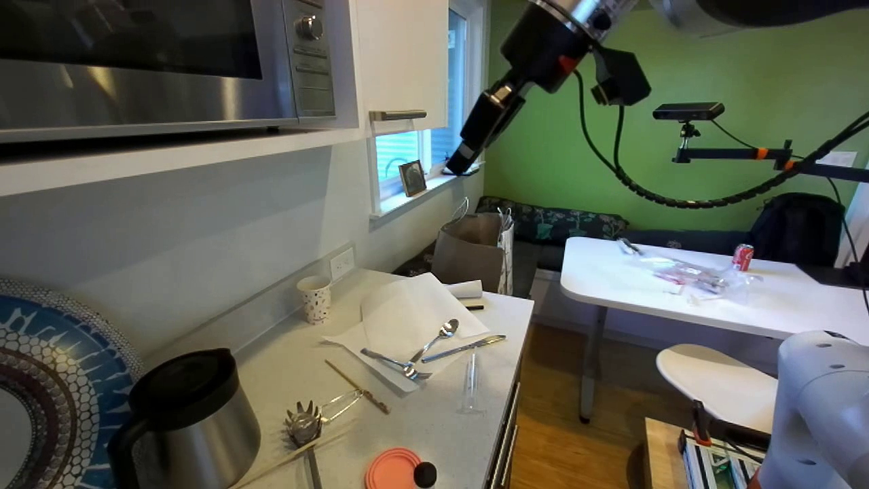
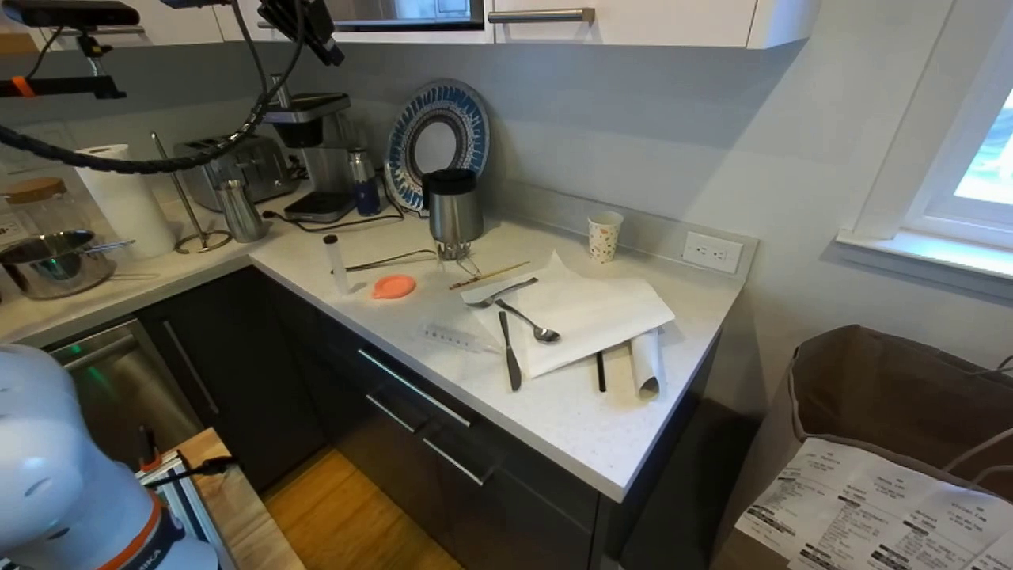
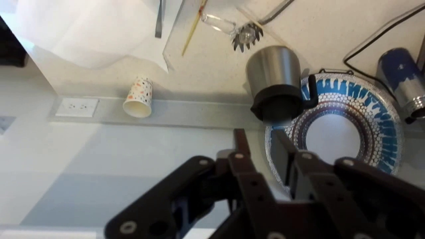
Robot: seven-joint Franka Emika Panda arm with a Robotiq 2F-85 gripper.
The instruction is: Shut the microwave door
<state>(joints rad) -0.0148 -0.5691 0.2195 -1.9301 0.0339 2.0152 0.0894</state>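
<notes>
The stainless-steel microwave sits in the shelf opening at upper left in an exterior view, partly cut off. Its dark glass door looks flush with the button panel. In an exterior view only the lower part of the microwave door shows, at the top edge. My gripper hangs in the air in front of the cabinets, apart from the microwave, pointing down. It also shows at the top in an exterior view. In the wrist view the gripper has a gap between its fingers and holds nothing. The microwave is out of the wrist view.
A white cabinet with a bar handle adjoins the microwave. Below, the counter bears a steel carafe, a paper cup, white paper and cutlery. A patterned plate leans on the wall.
</notes>
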